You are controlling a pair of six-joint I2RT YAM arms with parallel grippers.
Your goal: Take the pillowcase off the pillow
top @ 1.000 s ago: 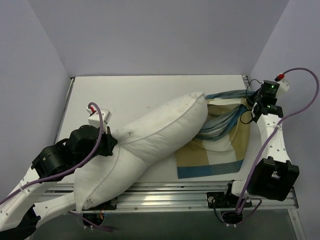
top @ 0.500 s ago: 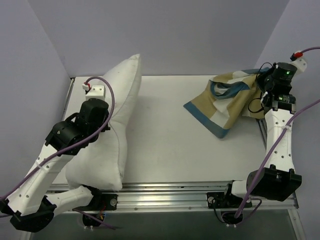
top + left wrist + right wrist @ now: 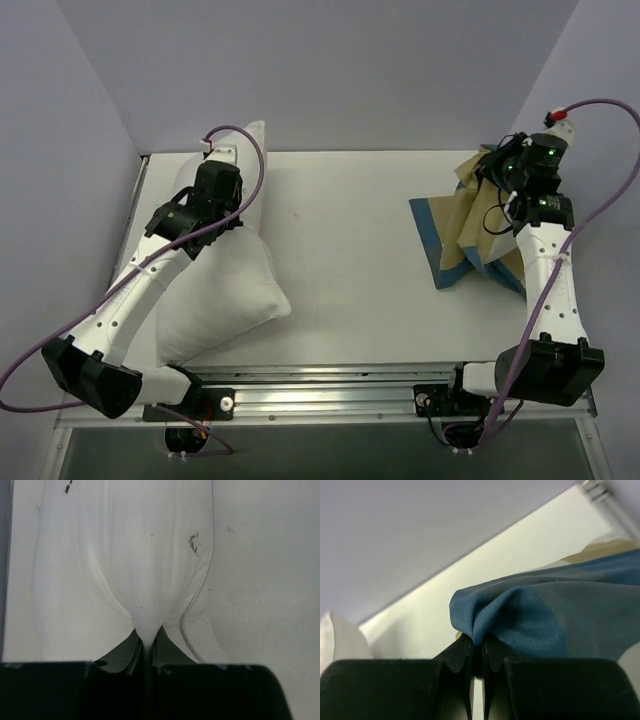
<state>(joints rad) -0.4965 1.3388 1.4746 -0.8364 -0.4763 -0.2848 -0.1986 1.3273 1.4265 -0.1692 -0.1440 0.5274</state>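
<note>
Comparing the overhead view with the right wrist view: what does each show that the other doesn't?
Only the overhead view shows the left gripper shut on the pillow at the table's left side, well apart from the pillowcase on the right. Only the right wrist view shows the right gripper pinching a blue fold up close. Both show the pillowcase and the white table.

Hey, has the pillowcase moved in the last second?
Yes. The pillowcase has shifted away from the front rail, toward the table's far right corner, and is now fully off the pillow.
</note>
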